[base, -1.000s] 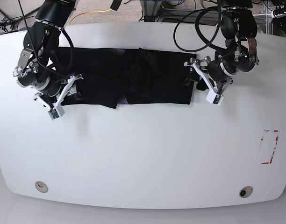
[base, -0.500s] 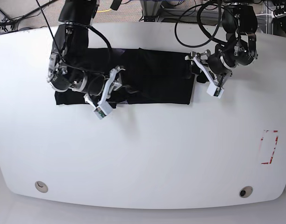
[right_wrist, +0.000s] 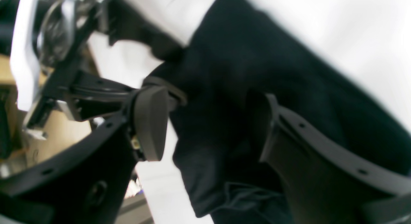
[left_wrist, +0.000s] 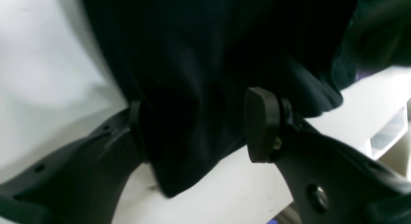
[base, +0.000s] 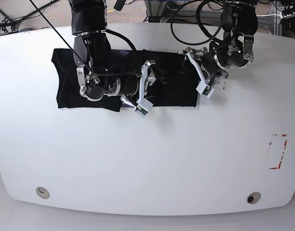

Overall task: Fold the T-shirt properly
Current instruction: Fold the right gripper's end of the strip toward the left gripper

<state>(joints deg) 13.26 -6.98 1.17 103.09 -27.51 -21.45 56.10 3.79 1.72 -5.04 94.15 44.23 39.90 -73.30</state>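
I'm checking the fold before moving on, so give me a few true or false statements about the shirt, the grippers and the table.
1. The T-shirt lies near the table's far edge. True.
2. The shirt is white. False: it is black.
3. Black cloth sits below the fingers of the left gripper. True.
4. The right gripper hovers over bare table, away from the shirt. False: cloth sits below its fingers too.
5. A red-marked rectangle shows on the table, apart from the shirt. True.
6. The shirt hangs over the table's near edge. False: the near half holds no cloth.
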